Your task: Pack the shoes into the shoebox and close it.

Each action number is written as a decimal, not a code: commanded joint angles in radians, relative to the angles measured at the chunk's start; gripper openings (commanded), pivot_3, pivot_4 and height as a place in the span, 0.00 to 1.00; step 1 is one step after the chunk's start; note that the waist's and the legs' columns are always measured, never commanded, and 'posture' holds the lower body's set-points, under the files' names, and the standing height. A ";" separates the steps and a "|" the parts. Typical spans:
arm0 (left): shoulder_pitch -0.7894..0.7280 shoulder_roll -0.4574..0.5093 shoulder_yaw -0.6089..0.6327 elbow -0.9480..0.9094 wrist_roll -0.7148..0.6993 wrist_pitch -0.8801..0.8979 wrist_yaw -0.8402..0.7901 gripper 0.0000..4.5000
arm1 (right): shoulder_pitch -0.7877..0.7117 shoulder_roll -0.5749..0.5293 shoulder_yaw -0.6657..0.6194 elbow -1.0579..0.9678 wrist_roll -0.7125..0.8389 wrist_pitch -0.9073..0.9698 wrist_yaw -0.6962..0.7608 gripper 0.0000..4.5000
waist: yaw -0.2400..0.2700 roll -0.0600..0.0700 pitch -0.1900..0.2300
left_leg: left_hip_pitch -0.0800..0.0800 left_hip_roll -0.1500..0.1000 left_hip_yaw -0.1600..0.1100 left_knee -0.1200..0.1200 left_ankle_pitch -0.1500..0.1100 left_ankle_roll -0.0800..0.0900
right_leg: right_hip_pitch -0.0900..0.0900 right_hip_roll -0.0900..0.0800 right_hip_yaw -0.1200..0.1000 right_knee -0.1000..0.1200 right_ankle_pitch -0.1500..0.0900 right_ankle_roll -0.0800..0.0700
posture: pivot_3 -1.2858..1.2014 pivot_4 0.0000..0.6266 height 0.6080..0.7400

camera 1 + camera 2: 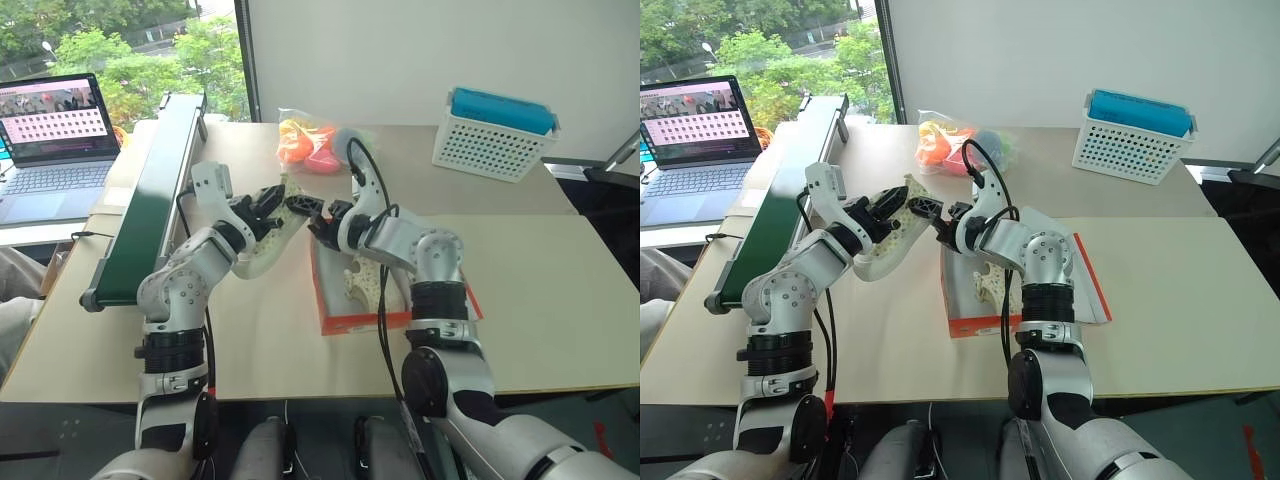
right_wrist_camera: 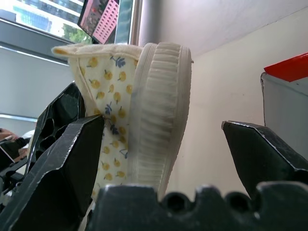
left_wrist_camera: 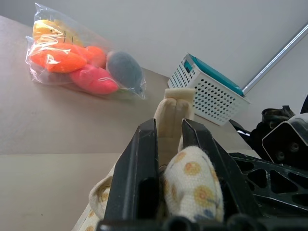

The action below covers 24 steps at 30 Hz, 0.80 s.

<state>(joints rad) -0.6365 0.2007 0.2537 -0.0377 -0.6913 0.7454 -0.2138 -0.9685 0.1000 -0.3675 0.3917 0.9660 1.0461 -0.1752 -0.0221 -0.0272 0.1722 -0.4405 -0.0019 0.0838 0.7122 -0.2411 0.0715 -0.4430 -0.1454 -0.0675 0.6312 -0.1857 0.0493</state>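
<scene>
One cream-white shoe [image 1: 262, 240] is pinched tight in the left gripper [image 1: 272, 207] and held up in the air, just beside the open shoebox [image 1: 335, 318]. The right gripper [image 1: 312, 215] is spread wide, with the shoe's heel end [image 2: 161, 110] between its two fingers, one finger [image 2: 65, 159] close beside it and the other well clear. It looks like the shoe is being passed from one gripper to the other. For this to be done well, the wide fingers should be closed on the heel end first, and the left grip should be let go only after the shoe is held firm. Then the shoe can be carried over the box and laid beside the other shoe. Two shoes are counted: one in the left gripper, and a second shoe [image 1: 991, 283] lying inside the shoebox, under the right arm. One shoebox, one bag of toys [image 1: 310, 145], one white basket [image 1: 493, 135] and one laptop [image 1: 52, 140] are seen.
</scene>
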 commanded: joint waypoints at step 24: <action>0.037 0.045 -0.095 -0.155 0.025 -0.034 -0.089 0.52 | -0.081 0.089 0.013 -0.060 0.061 -0.208 -0.058 0.16 | 0.001 0.001 0.000 | -0.001 0.000 0.000 -0.001 0.000 0.000 | -0.001 0.000 0.000 0.000 0.000 0.000 | 0.52 0.24 0.69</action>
<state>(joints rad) -0.5953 0.2460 0.1781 -0.1282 -0.6481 0.7185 -0.2725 -1.0117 0.1055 -0.3435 0.3956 1.0245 0.9070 -0.2320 -0.0215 -0.0267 0.1726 -0.4417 -0.0017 0.0841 0.7118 -0.2410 0.0713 -0.4447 -0.1455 -0.0674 0.6313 -0.1857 0.0493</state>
